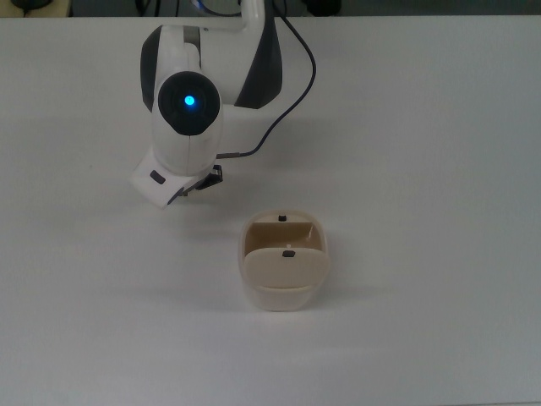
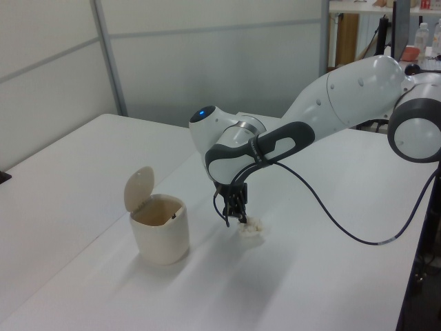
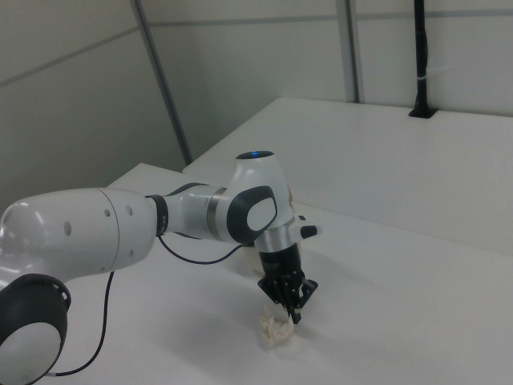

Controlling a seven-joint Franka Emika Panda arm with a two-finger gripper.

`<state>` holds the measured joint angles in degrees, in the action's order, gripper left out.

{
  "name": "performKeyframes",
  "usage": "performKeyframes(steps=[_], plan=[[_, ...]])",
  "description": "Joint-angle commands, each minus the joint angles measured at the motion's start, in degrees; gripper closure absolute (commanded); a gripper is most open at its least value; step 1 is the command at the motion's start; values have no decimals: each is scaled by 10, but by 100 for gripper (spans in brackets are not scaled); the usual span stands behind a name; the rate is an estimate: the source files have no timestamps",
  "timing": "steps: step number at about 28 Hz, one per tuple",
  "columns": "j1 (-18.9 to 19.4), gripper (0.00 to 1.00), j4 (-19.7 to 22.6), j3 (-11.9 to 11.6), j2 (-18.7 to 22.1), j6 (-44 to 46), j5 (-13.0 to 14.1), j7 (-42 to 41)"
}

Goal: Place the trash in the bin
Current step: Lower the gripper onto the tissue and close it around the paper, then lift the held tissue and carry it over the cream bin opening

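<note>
The trash [image 2: 251, 226] is a small off-white paper wad lying on the white table, to the left view's right of the bin; it also shows as a wad [image 3: 276, 329] in the right view. My gripper [image 2: 237, 218] points down with its fingertips closed into the wad's top, and the gripper [image 3: 291, 313] looks the same in the right view. The beige bin [image 2: 160, 229] stands upright with its flap lid [image 2: 138, 187] raised. In the top view the bin [image 1: 285, 292] lies below and right of the arm, which hides the trash.
A black cable [image 2: 324, 214] loops from the arm over the table. The table edge [image 2: 406, 276] runs along the left view's right side. A black pole [image 3: 419, 56] stands on a far table in the right view.
</note>
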<state>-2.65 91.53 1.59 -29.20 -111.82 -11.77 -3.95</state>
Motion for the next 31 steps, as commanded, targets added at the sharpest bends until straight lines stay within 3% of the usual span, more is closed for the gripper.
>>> performKeyframes(steps=[1, 7, 10, 13, 18, 20, 31], plan=[[-1, 100, 8, -1, 20, -4, -1, 4], [-2, 100, 3, 0, 63, 29, 10, 3], [-1, 100, -2, 1, 90, 34, 48, 1], [0, 100, -9, 4, 102, 27, 68, 0], [4, 100, -56, 15, 101, 7, 108, -1], [4, 100, -62, 23, 101, -42, 124, -2], [5, 98, -58, 59, 90, -220, 127, -16]])
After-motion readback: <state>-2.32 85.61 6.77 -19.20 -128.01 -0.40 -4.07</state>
